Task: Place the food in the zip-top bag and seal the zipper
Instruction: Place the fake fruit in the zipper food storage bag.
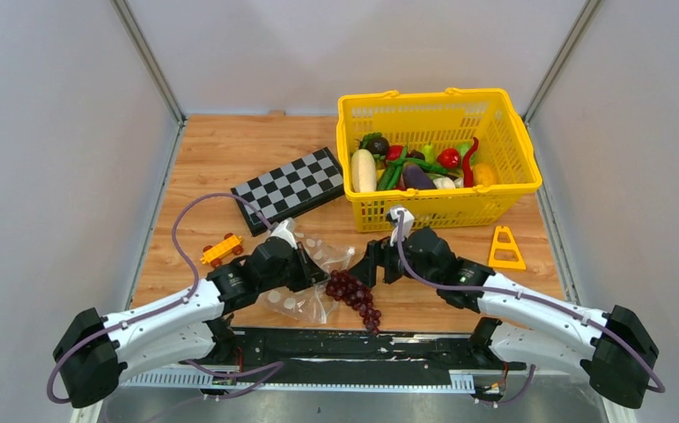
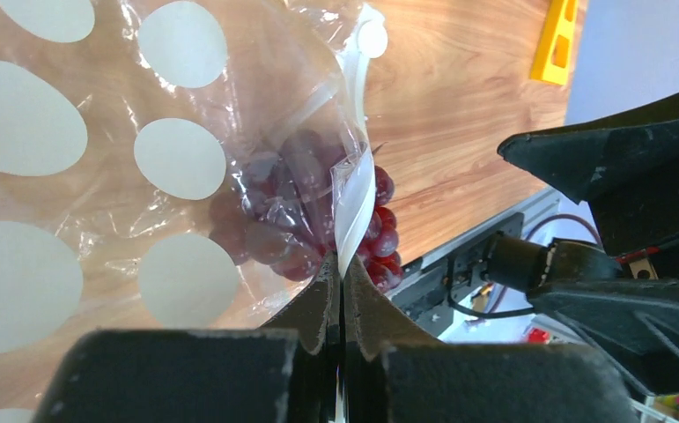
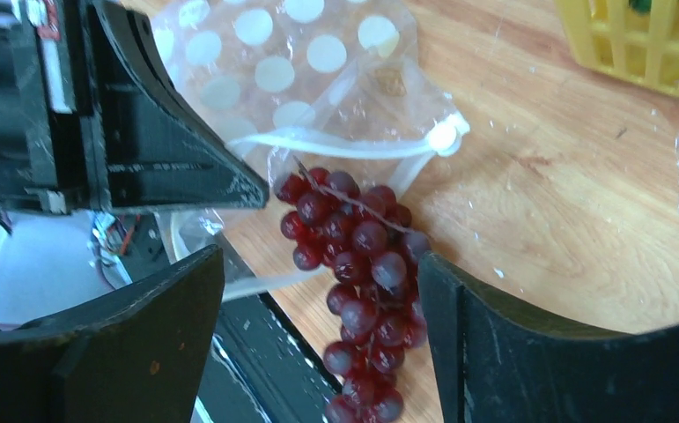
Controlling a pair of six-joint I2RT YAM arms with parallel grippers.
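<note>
Pinching the zipper [image 2: 353, 211] strip at the bag's [image 2: 177, 159] mouth, the left end effector [image 2: 342, 291] has its jaws pressed flat together on the plastic. The grapes [image 3: 362, 256] lie across the bag's mouth. Some berries sit inside, seen through the dotted film, and the rest trail out onto the bench [image 1: 221, 150]. The right end effector [image 3: 318, 264] hangs just outside the mouth, jaws spread wide to either side of the bunch, clamping nothing. Whether a finger brushes the berries is unclear. Other food [image 1: 415, 167] sits in the yellow basket [image 1: 441, 101], well beyond the bag.
</note>
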